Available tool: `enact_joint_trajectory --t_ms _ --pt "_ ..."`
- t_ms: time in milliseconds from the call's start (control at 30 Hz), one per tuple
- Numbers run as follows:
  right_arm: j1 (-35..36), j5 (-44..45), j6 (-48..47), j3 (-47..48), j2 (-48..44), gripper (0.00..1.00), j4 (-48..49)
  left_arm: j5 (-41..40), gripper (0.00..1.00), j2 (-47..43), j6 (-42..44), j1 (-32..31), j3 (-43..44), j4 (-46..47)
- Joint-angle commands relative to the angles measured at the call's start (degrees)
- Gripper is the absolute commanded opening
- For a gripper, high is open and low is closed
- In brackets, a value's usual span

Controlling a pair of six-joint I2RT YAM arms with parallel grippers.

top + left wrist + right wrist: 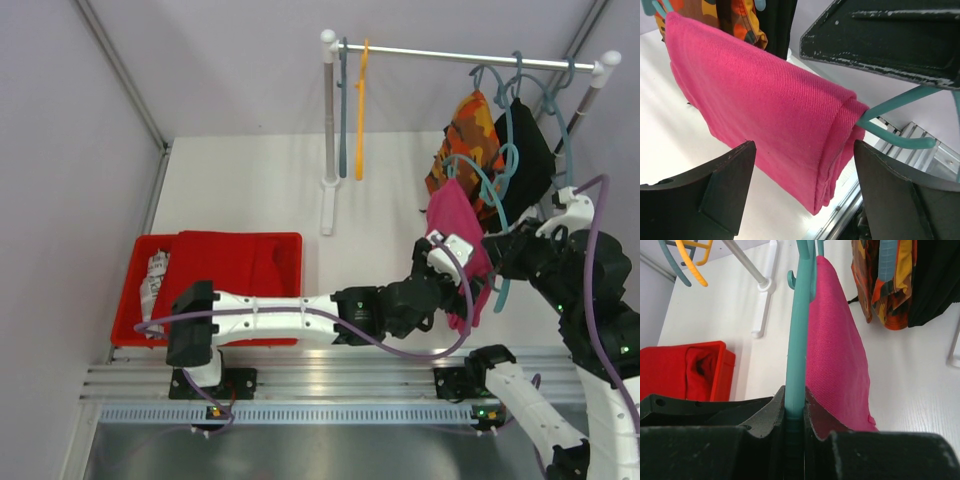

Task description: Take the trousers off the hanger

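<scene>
Wide open, the left tool (805, 180) straddles the pink trousers (765, 115) without gripping them, right of the red bin (240, 236) on the surface (250, 190). They drape folded over a teal hanger (796, 340), which the right tool (795, 412) clamps. Soft, light cloth should slide off easily; pinch the doubled lower fold.

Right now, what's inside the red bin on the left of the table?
The red bin holds red trousers, filling most of it, and black-and-white patterned trousers at its left end. The left arm crosses its near edge, and anything beneath the cloth is hidden.
</scene>
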Motion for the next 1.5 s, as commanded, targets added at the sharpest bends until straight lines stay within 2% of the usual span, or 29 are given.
enact_joint_trajectory --t_ms 0,67,200,333,600,767,833,967,1033,1067,1467 --pt "-0.8 -1.5 1.4 1.8 -1.4 0.0 12.0 -2.0 0.84 0.4 0.7 -1.1 0.0 7.2" --pt "-0.7 -1.7 1.8 1.6 -1.9 0.0 12.1 -3.6 0.81 1.5 1.2 -1.3 0.5 7.5" --pt "-0.7 -1.5 1.9 1.9 -2.5 0.0 12.7 -8.5 0.67 3.3 0.3 -1.3 2.4 6.1" --pt "-0.8 -1.3 1.7 2.8 -2.2 0.0 12.1 -13.1 0.61 3.3 -0.4 -1.3 1.5 5.3" --pt "-0.7 -2.6 2.3 1.6 -2.3 0.0 13.3 -15.0 0.59 2.5 0.8 -1.3 -1.0 8.8" --pt "-0.7 -3.0 2.5 0.8 -2.4 0.0 13.6 -17.2 0.58 5.5 2.7 -1.3 1.2 10.0" --pt "-0.8 -3.0 2.3 0.5 -2.4 0.0 13.7 -17.3 0.55 5.9 3.2 -1.3 2.2 11.0" --pt "-0.8 -2.8 2.1 0.1 -2.7 0.0 13.8 -18.3 0.37 5.9 5.4 -1.3 2.2 13.4" --pt "-0.8 -3.0 2.1 -0.3 -2.8 0.0 14.0 -19.0 0.1 5.6 6.4 -1.3 2.2 14.3" --pt "-0.8 -3.1 2.2 -0.5 -2.8 0.0 14.1 -19.4 0.0 5.7 6.4 -1.3 2.3 14.5" --pt "-0.7 -3.0 2.5 -4.1 -3.6 0.0 14.8 -15.9 0.0 -1.7 6.9 -0.2 1.4 17.5"
